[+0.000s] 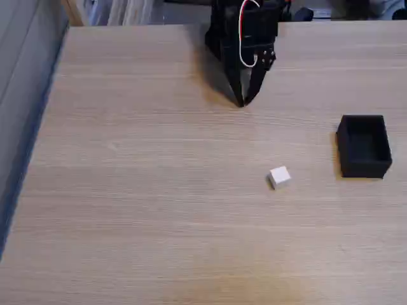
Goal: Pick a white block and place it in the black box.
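White block [279,176] apparently clear of black box [364,145]

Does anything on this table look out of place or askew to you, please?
Nothing stands out. The block sits turned slightly against the table's grain, apart from the upright, empty box; the pincer points down with its tips together.

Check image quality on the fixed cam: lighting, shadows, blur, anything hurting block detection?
Fixed view: soft, even light, no glare on the wooden table; overall slightly blurry, low detail. The white block casts a faint shadow to its left and contrasts fine. The black box interior is featureless dark. The claw blends into the black arm behind.
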